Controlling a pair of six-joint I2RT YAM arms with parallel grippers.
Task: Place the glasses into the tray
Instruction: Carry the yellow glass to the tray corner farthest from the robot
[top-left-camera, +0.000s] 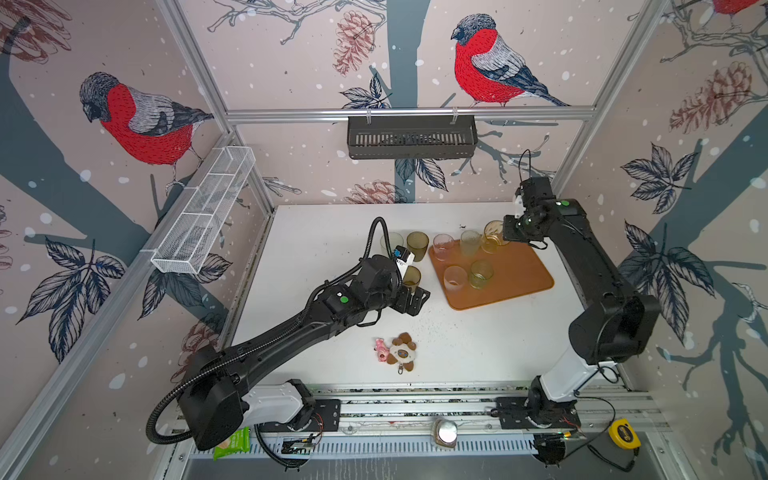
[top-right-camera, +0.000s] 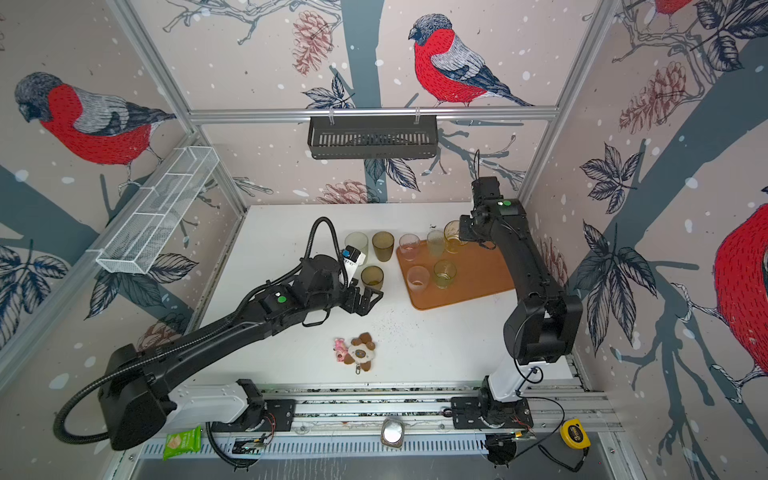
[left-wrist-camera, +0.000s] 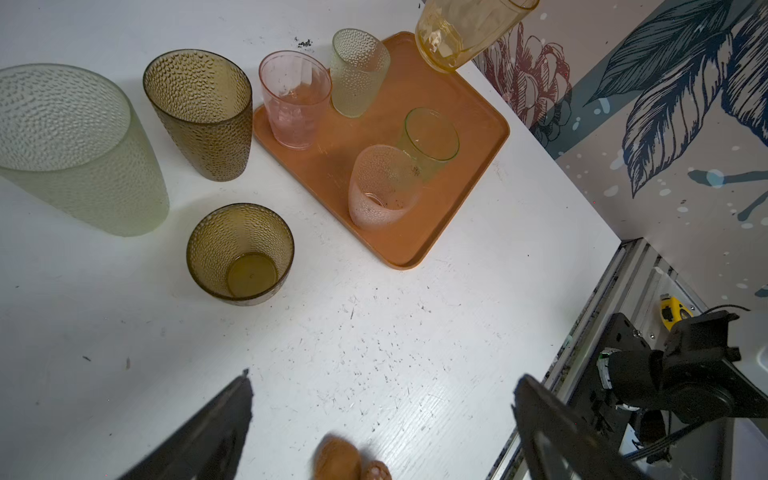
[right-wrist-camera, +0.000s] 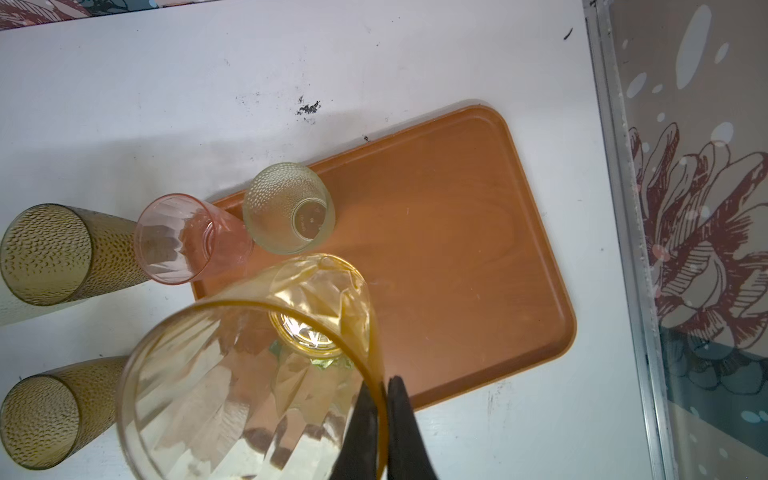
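The left gripper (top-left-camera: 417, 297) hangs wide open and empty beside a short brown tumbler (top-left-camera: 411, 277) on the white table (top-left-camera: 332, 232) — two taller tumblers (top-left-camera: 417, 245) stand behind. Four glasses (top-left-camera: 481, 274) stand on the orange tray (top-left-camera: 519, 276), where the right gripper (right-wrist-camera: 384, 415) pinches the rim of an amber tumbler (right-wrist-camera: 232, 386) above the far edge

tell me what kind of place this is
Probably a robot test booth, not a home: an aluminium frame holding bird-print wall panels, a left arm and right arm bolted to a front rail, and a tape measure beside it.
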